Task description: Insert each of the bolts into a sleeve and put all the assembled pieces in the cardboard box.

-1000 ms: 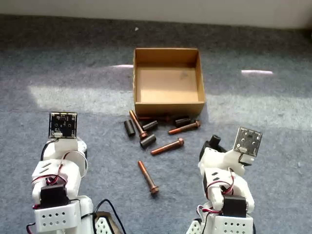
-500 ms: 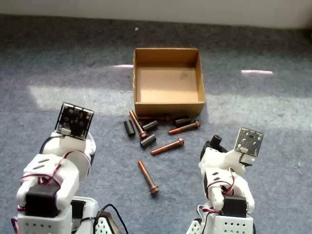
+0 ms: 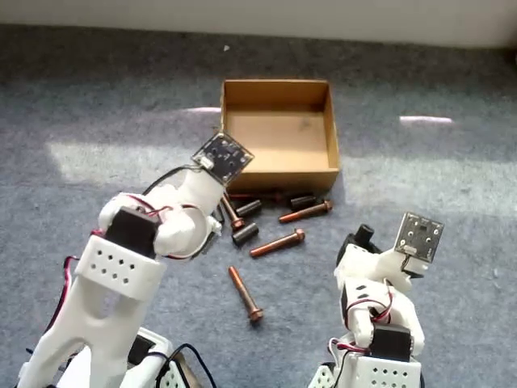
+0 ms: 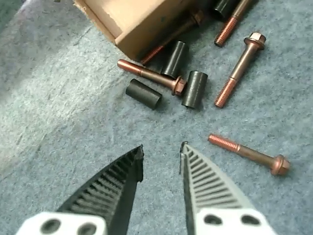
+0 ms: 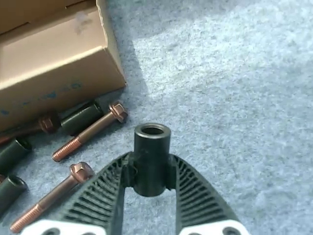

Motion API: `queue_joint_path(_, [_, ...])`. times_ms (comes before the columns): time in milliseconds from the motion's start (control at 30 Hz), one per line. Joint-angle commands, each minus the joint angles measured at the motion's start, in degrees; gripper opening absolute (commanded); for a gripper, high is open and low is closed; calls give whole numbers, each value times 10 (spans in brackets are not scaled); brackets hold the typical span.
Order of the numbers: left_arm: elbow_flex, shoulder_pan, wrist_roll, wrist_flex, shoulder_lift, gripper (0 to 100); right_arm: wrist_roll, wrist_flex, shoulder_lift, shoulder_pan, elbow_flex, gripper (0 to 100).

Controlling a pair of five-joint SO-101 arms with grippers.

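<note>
Cardboard box point(image 3: 279, 172): on the grey carpet point(image 3: 97, 113), open side up.
Bolts point(image 3: 277, 242) and black sleeves point(image 3: 245, 234): loose, scattered just in front of the box.
Left jaws: spread, hovering over carpet near the scatter.
Right jaws: pinching one held sleeve point(image 5: 151, 147), apart from the others.

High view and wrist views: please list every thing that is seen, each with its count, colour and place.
carpet: one, grey, under everything.
cardboard box: one, brown, empty, beyond the loose parts.
bolts: five, copper, lying on the carpet before the box, one along its wall.
sleeves: four, black, lying among the bolts.
held sleeve: one, black, clamped above the carpet.
left gripper: one, black and grey, open, above the carpet near the bolts.
right gripper: one, black, shut on the held sleeve.
</note>
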Motion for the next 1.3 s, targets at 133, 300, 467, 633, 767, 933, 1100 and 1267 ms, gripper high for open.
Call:
queue_joint_path(133, [-101,116,-7,-41,146,178,5,-17,-7,36,-5,5])
queue_joint_path(300, [-163,151,-7,-63,262,178,6,-17,-7,44,-5,5])
queue_joint_path(467, [-245,180,-7,-61,368,178,6,-17,-7,47,-6,5])
queue_joint_path(633, [-277,196,-6,-65,434,178,6,-17,-7,47,-7,5])
queue_joint_path(767, [-272,201,-5,-109,474,178,6,-17,-7,48,-11,5])
queue_joint_path(933, [-275,202,-4,-152,536,178,6,-17,-7,48,-24,5])
queue_joint_path(1100, [-277,214,-5,-174,572,178,6,-17,-7,48,-25,5])
queue_joint_path(1267, [-277,240,-5,-174,589,178,6,-17,-7,48,-25,5])
